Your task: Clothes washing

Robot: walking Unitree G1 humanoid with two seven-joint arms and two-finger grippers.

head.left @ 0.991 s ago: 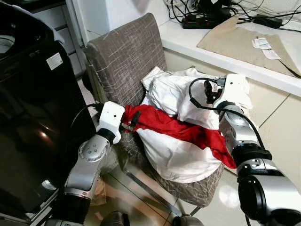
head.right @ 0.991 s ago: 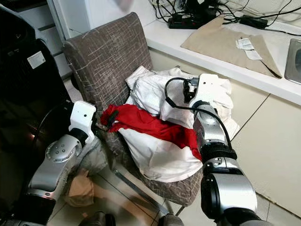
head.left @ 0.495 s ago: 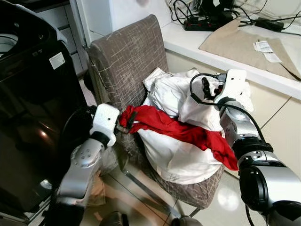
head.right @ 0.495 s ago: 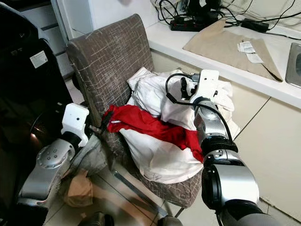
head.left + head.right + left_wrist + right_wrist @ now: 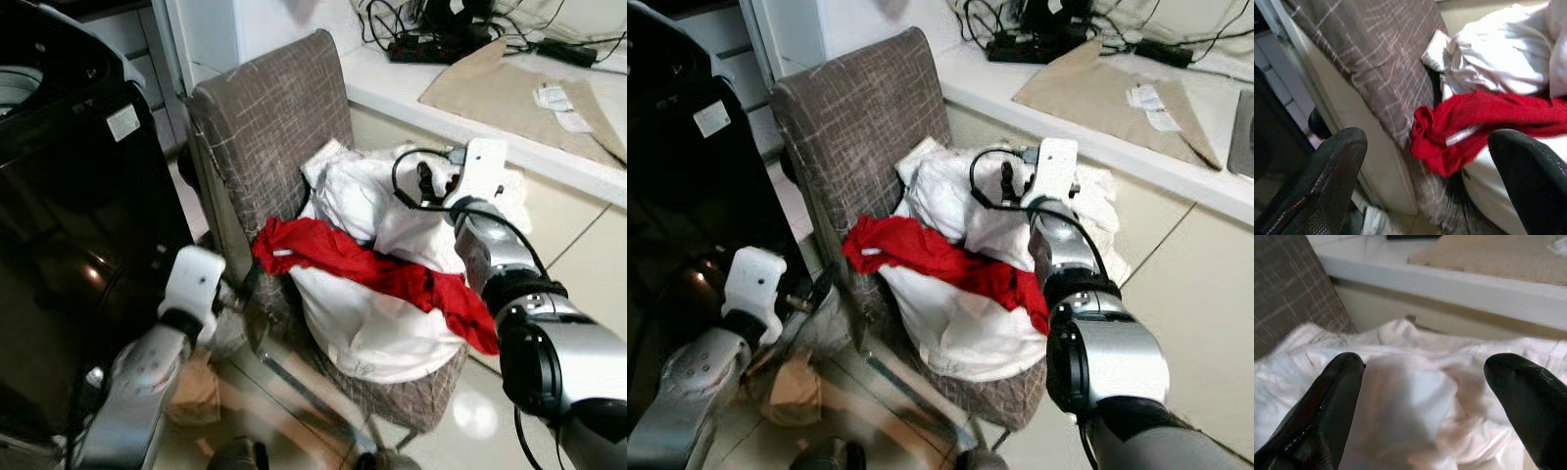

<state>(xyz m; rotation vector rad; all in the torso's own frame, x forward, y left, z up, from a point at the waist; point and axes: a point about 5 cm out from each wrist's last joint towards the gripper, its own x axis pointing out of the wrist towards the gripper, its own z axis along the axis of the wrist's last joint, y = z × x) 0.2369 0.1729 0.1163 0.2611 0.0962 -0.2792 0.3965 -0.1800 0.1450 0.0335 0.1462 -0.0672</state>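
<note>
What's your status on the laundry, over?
Left claw open, short of red garment. Right claw open over white clothes pile. Both on grey fabric chair; nothing blocking.

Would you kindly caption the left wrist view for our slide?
Open left gripper faces a red garment draped over white laundry on a grey chair.

The red garment (image 5: 362, 264) hides part of the white laundry (image 5: 367, 328).
</note>
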